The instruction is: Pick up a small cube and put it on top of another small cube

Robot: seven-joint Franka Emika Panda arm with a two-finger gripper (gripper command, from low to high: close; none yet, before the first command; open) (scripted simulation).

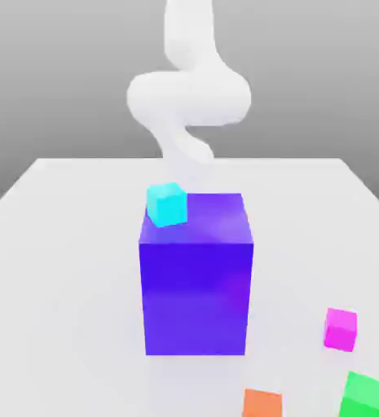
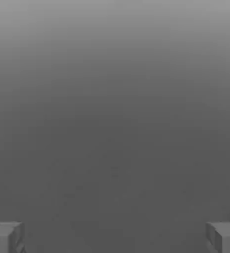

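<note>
The gripper (image 2: 115,237) has its fingers (image 2: 5,237) spread wide apart, holding nothing. In the exterior view, the magenta cube (image 1: 341,329) lies on the bench (image 1: 62,244) at the blue block's (image 1: 196,281) four o'clock, the green cube (image 1: 363,394) just beyond at five o'clock.

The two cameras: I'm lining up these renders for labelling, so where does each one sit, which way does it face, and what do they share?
Exterior view: off the arm, raised, looking down across the white table at the big blue-purple block, the cyan cube, the magenta cube, green cube and orange cube, with the white arm behind.
Hand view: on the hand, facing plain grey; two fingers spread wide.
Shared: only the grey backdrop; no cube in common.
</note>
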